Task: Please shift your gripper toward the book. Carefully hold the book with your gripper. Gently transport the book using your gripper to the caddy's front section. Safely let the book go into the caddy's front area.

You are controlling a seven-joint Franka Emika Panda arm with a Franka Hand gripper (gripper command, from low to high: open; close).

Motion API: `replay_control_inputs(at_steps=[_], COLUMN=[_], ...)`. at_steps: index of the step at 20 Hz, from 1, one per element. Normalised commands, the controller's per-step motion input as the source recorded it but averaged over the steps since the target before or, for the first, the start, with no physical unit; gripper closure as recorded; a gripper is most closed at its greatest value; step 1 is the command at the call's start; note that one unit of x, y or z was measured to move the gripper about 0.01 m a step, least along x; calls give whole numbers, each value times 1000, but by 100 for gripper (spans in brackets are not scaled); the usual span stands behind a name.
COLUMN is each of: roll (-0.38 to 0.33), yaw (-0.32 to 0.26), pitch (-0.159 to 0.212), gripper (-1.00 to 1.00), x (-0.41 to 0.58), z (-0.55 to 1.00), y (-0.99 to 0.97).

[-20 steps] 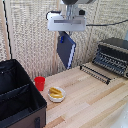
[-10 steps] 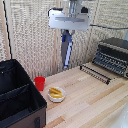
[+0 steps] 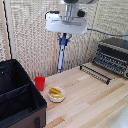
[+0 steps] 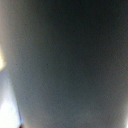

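Observation:
My gripper (image 3: 63,36) hangs from the white arm above the table's far side and is shut on the dark navy book (image 3: 61,54), which dangles edge-on below the fingers, well above the wood. The black caddy (image 3: 20,95) with inner dividers stands at the exterior view's left, lower than the book and apart from it. In the wrist view the book's dark cover (image 4: 70,65) fills almost the whole picture, blurred and close to the lens.
A red cup (image 3: 40,83) and a small white bowl (image 3: 56,94) with yellow food stand on the wooden table (image 3: 90,105) beside the caddy. A black-and-silver toaster oven (image 3: 112,56) with its door open (image 3: 95,73) stands at the exterior view's right.
The held book has turned from showing its face at a tilt to hanging nearly edge-on and vertical. The gripper has stayed at about the same height above the table.

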Motion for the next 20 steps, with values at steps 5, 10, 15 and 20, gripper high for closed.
replay_control_inputs(at_steps=[5, 10, 15, 20], roll=[0, -9, 0, 0], yaw=[-138, -113, -140, -161], pitch=[0, 0, 0, 4], gripper=[100, 100, 100, 100], x=[-23, -103, -41, -117], z=[97, 57, 235, 373], y=[719, 750, 626, 460])
